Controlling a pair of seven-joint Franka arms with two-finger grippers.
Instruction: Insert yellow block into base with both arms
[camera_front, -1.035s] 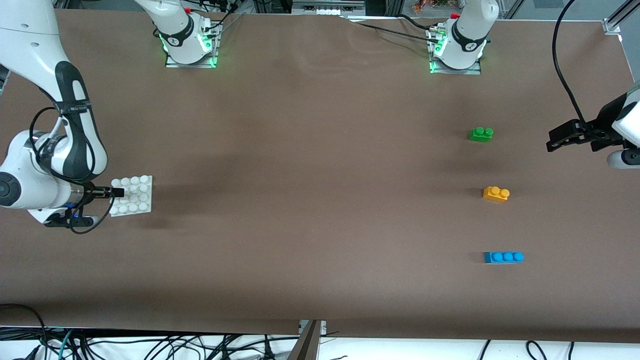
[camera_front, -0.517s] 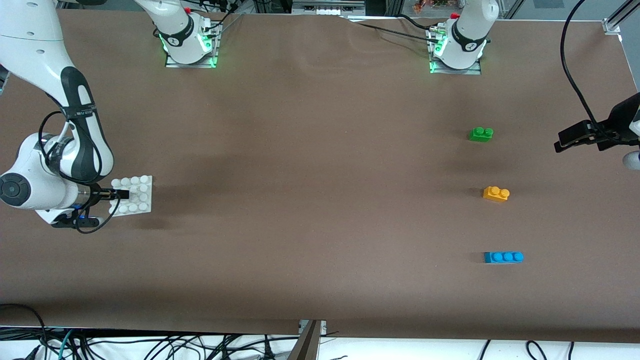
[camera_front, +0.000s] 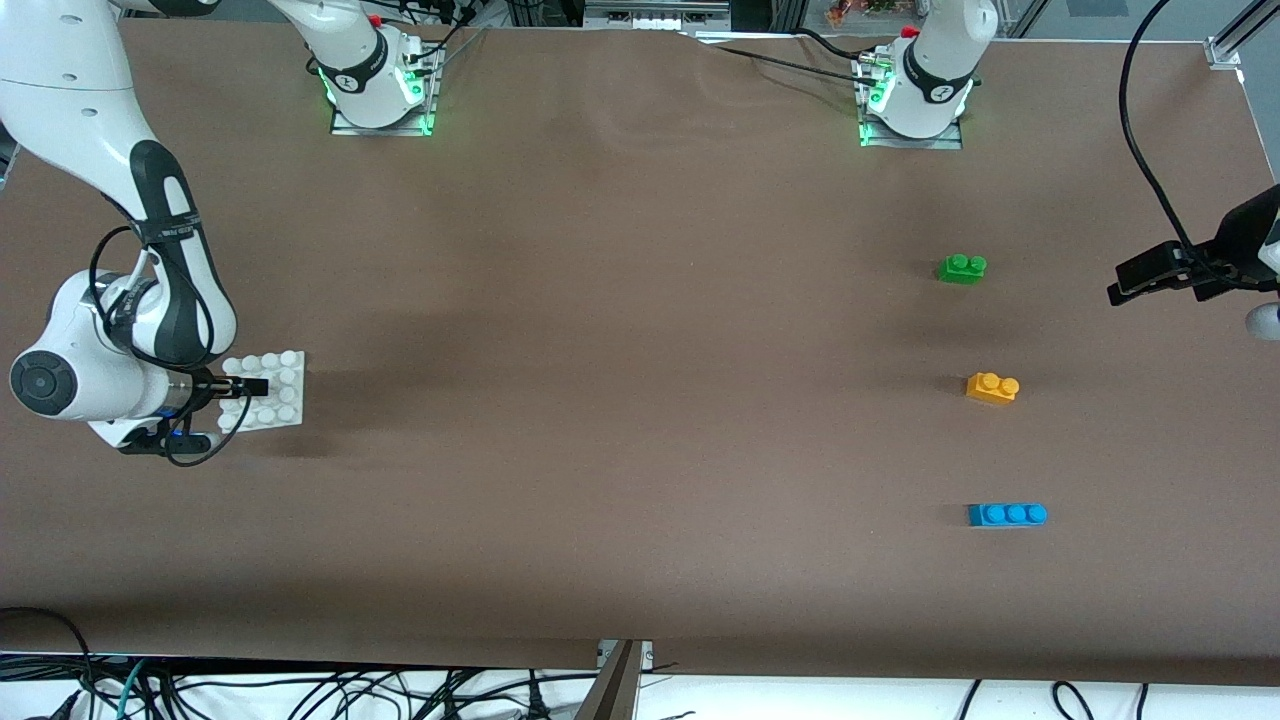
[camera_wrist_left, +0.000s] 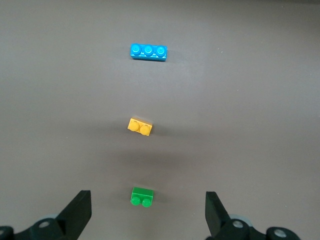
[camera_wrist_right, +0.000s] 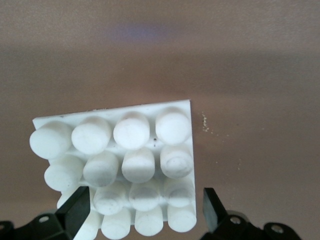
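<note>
Your right gripper (camera_front: 245, 386) sits low at the right arm's end of the table, its fingers (camera_wrist_right: 75, 210) spread wide on either side of the base (camera_front: 270, 390). In the right wrist view the white studded plate (camera_wrist_right: 125, 165) fills the space between the two black fingers; you can't tell from the pictures whether the pads touch its edges yet, and the plate lies flat on the brown table (camera_front: 620, 400).

Your left gripper (camera_front: 1135, 280) hangs in the air at the left arm's end of the table, jaws wide apart and holding nothing. Ahead of it, in the left wrist view, three bricks lie in a row on the cloth — the green brick (camera_wrist_left: 142, 196) closest to the fingers (camera_wrist_left: 77, 212), then the yellow block (camera_wrist_left: 140, 126), then the blue brick (camera_wrist_left: 148, 51) farthest out.

In the front view the yellow block (camera_front: 992, 387) lies between the green brick (camera_front: 962, 268) and the blue brick (camera_front: 1007, 514), studs up, well apart from both — and well apart from the base, which is at the other arm's end of the table. Neither gripper touches the yellow block.
</note>
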